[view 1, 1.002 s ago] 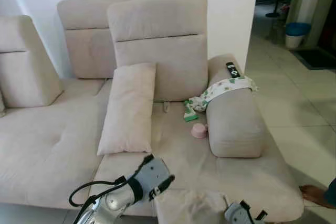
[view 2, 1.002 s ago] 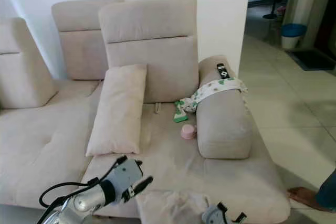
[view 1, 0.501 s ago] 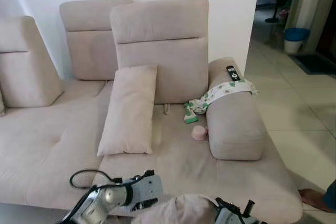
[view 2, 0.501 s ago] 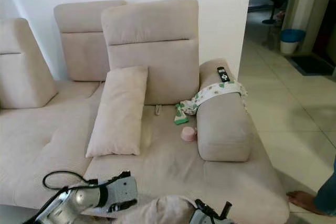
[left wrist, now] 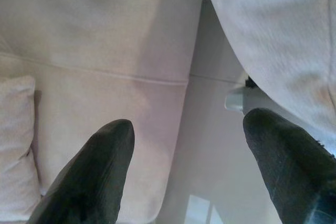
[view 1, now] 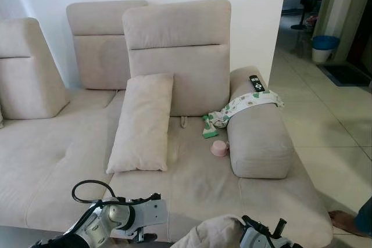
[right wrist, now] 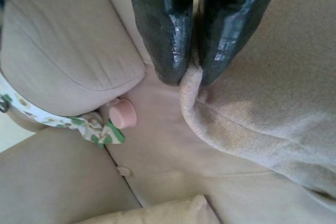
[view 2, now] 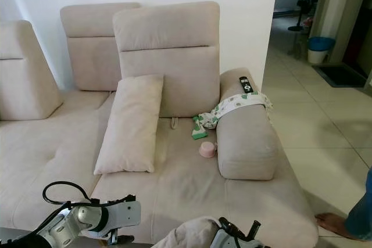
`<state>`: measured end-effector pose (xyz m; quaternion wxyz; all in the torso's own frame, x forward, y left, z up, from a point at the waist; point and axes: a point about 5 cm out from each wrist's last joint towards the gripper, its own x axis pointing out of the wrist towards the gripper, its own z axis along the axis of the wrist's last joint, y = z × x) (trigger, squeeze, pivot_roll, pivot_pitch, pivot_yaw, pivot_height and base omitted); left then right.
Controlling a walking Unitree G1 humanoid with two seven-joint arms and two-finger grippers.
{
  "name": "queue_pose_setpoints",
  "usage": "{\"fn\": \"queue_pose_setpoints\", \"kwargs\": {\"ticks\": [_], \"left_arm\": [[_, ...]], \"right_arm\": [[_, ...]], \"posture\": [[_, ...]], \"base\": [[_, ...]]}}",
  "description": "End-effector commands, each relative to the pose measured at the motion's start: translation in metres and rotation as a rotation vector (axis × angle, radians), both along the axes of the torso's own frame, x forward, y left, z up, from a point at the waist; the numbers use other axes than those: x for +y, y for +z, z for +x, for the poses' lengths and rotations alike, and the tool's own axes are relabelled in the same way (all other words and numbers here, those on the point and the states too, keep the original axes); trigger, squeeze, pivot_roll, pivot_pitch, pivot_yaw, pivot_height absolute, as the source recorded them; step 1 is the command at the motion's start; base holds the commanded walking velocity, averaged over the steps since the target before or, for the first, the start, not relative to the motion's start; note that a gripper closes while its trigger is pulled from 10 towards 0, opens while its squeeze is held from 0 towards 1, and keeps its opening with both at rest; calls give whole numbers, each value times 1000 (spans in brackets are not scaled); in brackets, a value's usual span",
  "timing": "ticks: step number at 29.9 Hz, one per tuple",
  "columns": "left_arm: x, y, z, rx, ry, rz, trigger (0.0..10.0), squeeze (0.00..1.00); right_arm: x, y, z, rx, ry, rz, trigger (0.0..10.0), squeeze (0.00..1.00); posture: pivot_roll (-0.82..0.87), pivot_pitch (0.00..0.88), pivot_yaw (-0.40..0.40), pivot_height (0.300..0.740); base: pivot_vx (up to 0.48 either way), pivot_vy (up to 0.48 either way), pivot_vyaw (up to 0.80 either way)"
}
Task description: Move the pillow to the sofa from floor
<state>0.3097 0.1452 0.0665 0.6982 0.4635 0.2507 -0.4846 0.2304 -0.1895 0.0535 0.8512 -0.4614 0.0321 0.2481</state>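
A beige pillow [view 1: 212,232] hangs bunched at the sofa's front edge, its top just above the seat's edge. My right gripper [right wrist: 191,77] is shut on one corner of this pillow [right wrist: 252,114], pinching the fabric between both fingers. My left gripper [left wrist: 184,129] is open with nothing between its fingers, held low beside the pillow [left wrist: 273,35] in front of the seat edge. The left arm's wrist [view 1: 139,216] sits at the lower left, and the right wrist [view 1: 260,237] just right of the pillow.
A second long pillow [view 1: 142,123] leans against the backrest. A pink cup [view 1: 220,148], a patterned cloth [view 1: 244,105] and a remote [view 1: 256,83] lie at the armrest bolster [view 1: 258,140]. A person's foot [view 1: 343,222] is on the tiles at right.
My left arm has dropped and drawn back from above the seat edge. The pillow has bunched up and risen a little beside the right gripper.
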Motion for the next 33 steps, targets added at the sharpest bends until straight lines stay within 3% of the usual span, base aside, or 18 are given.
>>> {"fn": "queue_pose_setpoints", "kwargs": {"ticks": [1,5,7,13,24,33], "left_arm": [[5,4,1,12,3,20,10000,0],[10,8,1,67,-13,25,10000,0],[14,5,-6,148,-56,55,10000,0],[13,0,-14,193,-111,74,10000,0],[5,0,-16,203,-128,56,10000,0],[-8,-3,-10,157,-45,31,10000,0]], "right_arm": [[0,20,7,-104,-18,23,0,0],[0,32,11,-151,-33,9,0,0],[10,51,17,-211,-13,2,0,0],[14,67,25,-268,-37,-6,0,0],[21,74,30,-283,-26,1,0,0],[34,86,36,-300,-5,1,0,0]], "posture": [[-136,0,121,630],[-142,0,122,630],[-149,0,125,630],[-161,0,129,630],[-161,0,126,630],[-160,0,123,630]], "base": [[0,0,0],[0,0,0],[0,0,0],[0,0,0],[0,0,0],[0,0,0]]}}
